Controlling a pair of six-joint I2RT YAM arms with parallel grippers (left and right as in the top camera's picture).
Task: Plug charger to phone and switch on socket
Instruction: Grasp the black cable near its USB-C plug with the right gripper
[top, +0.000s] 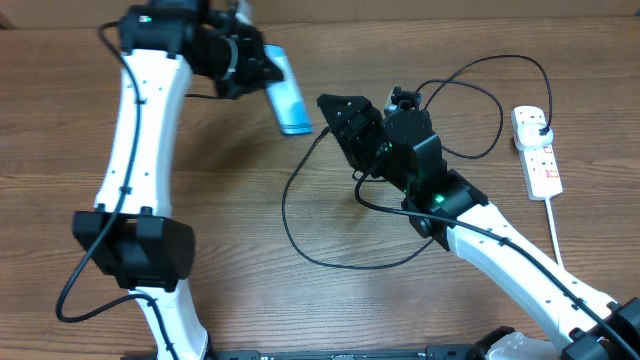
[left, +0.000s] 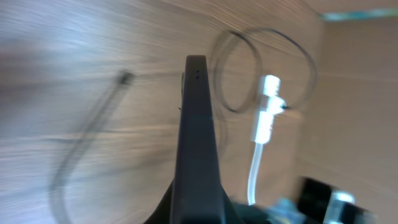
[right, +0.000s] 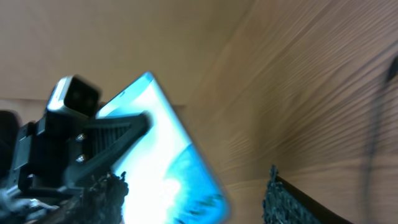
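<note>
The phone (top: 288, 95), its screen lit blue, is held off the table at the back left with my left gripper (top: 262, 75) shut on it. In the left wrist view the phone (left: 198, 137) shows edge-on as a dark slab. The right gripper (top: 340, 120) stands open just right of the phone's lower end, with the bright screen (right: 161, 168) ahead of its fingers (right: 280, 199). The charger (top: 300, 220) loops across the table. Its connector tip (left: 126, 78) looks apart from the phone. The socket (top: 537, 150) lies at the far right with the white plug (top: 541, 124) in it.
The socket's white cord (top: 557, 230) runs toward the front right beside the right arm. Charger loops (top: 480, 70) lie between the right gripper and the socket. Both wrist views are motion-blurred.
</note>
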